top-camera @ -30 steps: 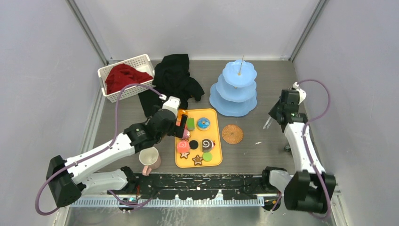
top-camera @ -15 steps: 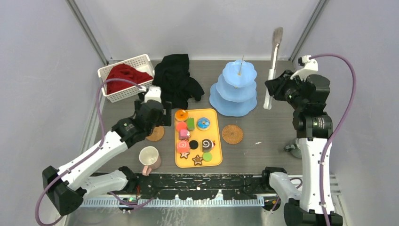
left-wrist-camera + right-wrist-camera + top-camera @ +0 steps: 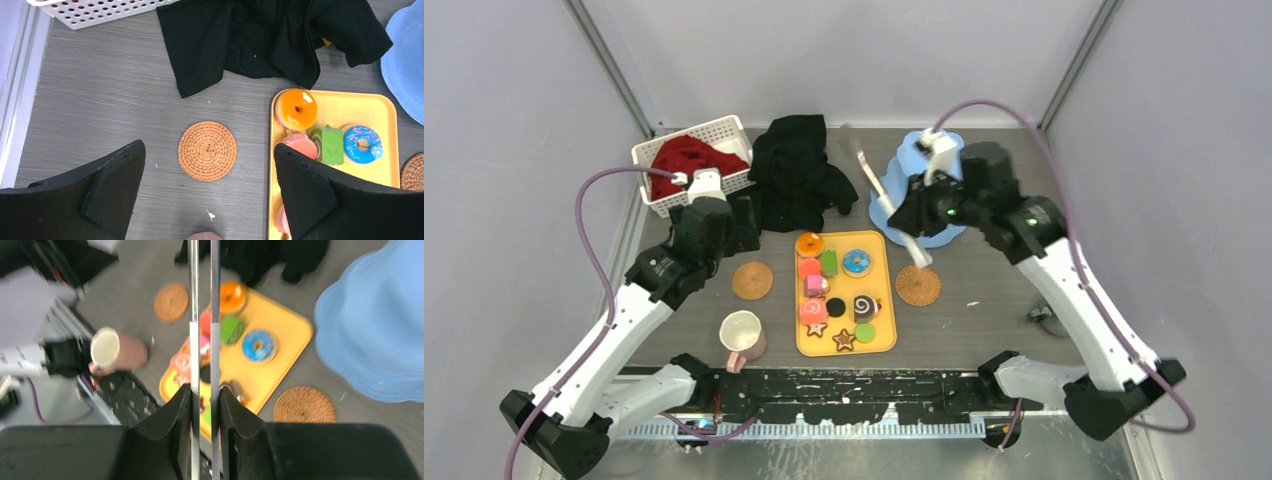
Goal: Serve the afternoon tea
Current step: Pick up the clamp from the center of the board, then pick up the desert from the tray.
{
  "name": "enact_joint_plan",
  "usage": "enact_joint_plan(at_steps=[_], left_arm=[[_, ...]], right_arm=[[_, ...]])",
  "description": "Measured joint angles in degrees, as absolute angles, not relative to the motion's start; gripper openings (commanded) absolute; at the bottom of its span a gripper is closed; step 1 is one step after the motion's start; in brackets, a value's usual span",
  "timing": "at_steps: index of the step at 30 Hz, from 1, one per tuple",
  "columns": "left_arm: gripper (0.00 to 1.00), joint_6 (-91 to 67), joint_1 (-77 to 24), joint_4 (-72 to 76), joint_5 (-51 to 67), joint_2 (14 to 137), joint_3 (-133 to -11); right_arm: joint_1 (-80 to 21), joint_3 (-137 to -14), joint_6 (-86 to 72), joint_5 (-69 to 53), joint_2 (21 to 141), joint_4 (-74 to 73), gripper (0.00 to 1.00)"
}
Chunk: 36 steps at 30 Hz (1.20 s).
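The grey surface (image 3: 994, 290) carries the sweets (image 3: 857, 263) on the yellow tray (image 3: 882, 288) at centre frame. The right fingers (image 3: 172, 425), pinching metal tongs (image 3: 864, 165), have swung in over it. The left fingers (image 3: 112, 185), spread wide, have retreated to the upper left. Moving sweets to the blue stand (image 3: 370, 325) looks imminent.

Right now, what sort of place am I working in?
Probably a robot test cell staged for tea, not a kitchen: plain grey walls box in the table, and the sweets on the yellow tray are toys.
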<state>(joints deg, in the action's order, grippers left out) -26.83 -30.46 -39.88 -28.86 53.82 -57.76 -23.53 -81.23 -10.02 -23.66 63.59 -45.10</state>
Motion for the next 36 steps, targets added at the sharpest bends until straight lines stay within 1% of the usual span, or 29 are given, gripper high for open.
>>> enact_joint_plan(at_steps=[3, 6, 7, 9, 15, 20, 28, 33, 36], left_arm=[[0.99, -26.8, -30.5, -40.3, -29.0, 54.0, -58.2], [0.99, -26.7, -30.5, -41.5, -29.6, 54.6, -58.7], [0.99, -26.7, -30.5, -41.6, -29.9, 54.8, -58.9], [0.99, -26.7, -30.5, -41.7, -30.2, 54.9, -59.0], [1.0, -26.6, -30.5, -41.8, -29.7, 54.8, -59.0], [1.0, -26.6, -30.5, -40.4, -28.4, 54.3, -58.7], [1.0, -26.6, -30.5, -38.3, -26.6, 53.7, -56.8], [1.0, -26.5, -30.5, -38.0, -26.0, 53.6, -56.1], [1.0, -26.5, -30.5, -37.5, -25.8, 53.6, -56.1]], right_arm=[[-32.8, -80.9, -9.5, -19.2, 68.6, -48.5, 0.01], [-37.2, -77.9, -9.8, -17.3, 71.8, -50.2, 0.01], [-37.7, -76.3, -10.2, -16.6, 72.2, -51.1, 0.03], [-37.8, -73.7, -11.0, -15.5, 72.2, -52.7, 0.08], [-37.8, -69.1, -13.3, -10.0, 71.0, -57.3, 0.12], [-37.8, -65.5, -14.5, -7.7, 70.7, -60.0, 0.19], [-37.8, -65.0, -13.6, -5.3, 70.7, -63.8, 0.23], [-37.8, -65.1, -12.5, -5.2, 70.8, -65.8, 0.3], [-38.4, -65.5, -12.1, -5.3, 71.3, -66.7, 0.33]])
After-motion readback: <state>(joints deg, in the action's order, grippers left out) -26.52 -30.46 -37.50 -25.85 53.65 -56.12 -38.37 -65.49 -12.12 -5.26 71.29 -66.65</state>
